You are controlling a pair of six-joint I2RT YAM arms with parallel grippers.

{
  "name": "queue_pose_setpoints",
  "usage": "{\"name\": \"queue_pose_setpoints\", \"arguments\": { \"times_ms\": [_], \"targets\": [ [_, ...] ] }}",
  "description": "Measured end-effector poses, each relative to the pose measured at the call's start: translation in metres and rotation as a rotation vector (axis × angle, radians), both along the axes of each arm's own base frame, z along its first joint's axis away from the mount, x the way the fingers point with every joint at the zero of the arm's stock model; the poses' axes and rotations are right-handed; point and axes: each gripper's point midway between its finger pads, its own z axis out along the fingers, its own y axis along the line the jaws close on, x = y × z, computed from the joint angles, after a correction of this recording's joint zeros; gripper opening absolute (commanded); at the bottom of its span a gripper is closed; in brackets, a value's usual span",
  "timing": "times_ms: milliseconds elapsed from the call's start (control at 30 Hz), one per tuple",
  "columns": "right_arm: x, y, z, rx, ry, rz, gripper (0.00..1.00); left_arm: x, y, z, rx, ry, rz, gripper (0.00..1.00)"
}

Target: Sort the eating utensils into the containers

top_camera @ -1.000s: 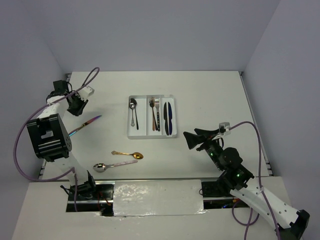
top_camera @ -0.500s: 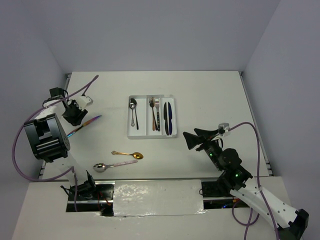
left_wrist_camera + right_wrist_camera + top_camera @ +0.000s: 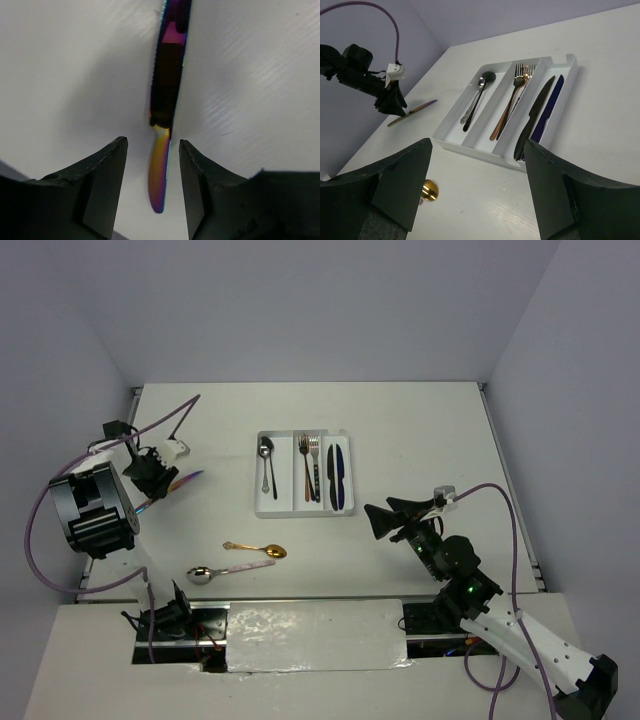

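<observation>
white tray [image 3: 470, 150] with spoons [image 3: 476, 100], forks [image 3: 512, 95], knives [image 3: 540, 112]

Plenty of bare white tabletop [image 3: 420, 430] right of the white three-slot plastic cutlery tray [image 3: 300, 512] — up front a gold spoon [image 3: 258, 550] and silver spoon [image 3: 225, 571] lie loose; the slim iridescent knife [image 3: 190, 479] sits near the left wall [image 3: 70, 360].
</observation>
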Motion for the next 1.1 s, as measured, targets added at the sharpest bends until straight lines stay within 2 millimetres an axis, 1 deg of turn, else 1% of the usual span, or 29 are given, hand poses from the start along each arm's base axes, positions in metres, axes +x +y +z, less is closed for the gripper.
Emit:
{"name": "queue_pose_setpoints", "arguments": {
  "times_ms": [133,433,567,667,767,800,867,900,933,967,1100],
  "targets": [
    [0.0,0.0,-0.001,0.0,0.0,0.0,0.82,-0.009,-0.008,-0.016,-0.032,0.066,-0.012,0.58],
    [0.001,0.0,0.002,0.006,-0.01,-0.001,0.82,-0.005,-0.008,-0.017,-0.035,0.092,-0.02,0.58],
    [0.001,0.001,0.001,0.006,-0.011,-0.001,0.82,-0.003,-0.006,-0.017,-0.036,0.108,-0.02,0.55],
    [0.002,0.001,-0.002,0.001,-0.006,-0.002,0.82,-0.002,-0.005,-0.017,-0.024,0.113,-0.021,0.48],
    [0.002,0.001,-0.002,0.001,-0.006,-0.001,0.82,-0.003,-0.002,-0.018,-0.005,0.118,-0.024,0.22],
    [0.002,0.001,-0.002,0.001,-0.006,-0.001,0.82,-0.002,-0.001,-0.018,0.004,0.116,-0.027,0.16],
    [0.002,0.001,-0.003,0.0,-0.005,-0.001,0.82,-0.001,0.0,-0.018,0.013,0.117,-0.041,0.12],
    [0.001,0.001,-0.003,0.0,-0.005,-0.001,0.82,-0.001,-0.001,-0.018,0.018,0.121,-0.046,0.07],
    [0.001,0.001,-0.003,0.0,-0.005,-0.001,0.82,0.0,-0.002,-0.019,0.023,0.126,-0.052,0.06],
    [0.001,0.001,-0.003,0.001,-0.005,-0.001,0.82,0.0,-0.002,-0.019,0.03,0.134,-0.059,0.01],
    [0.001,0.001,-0.003,0.001,-0.006,-0.001,0.82,0.001,-0.004,-0.02,0.093,0.167,-0.109,0.0]
  ]
}}
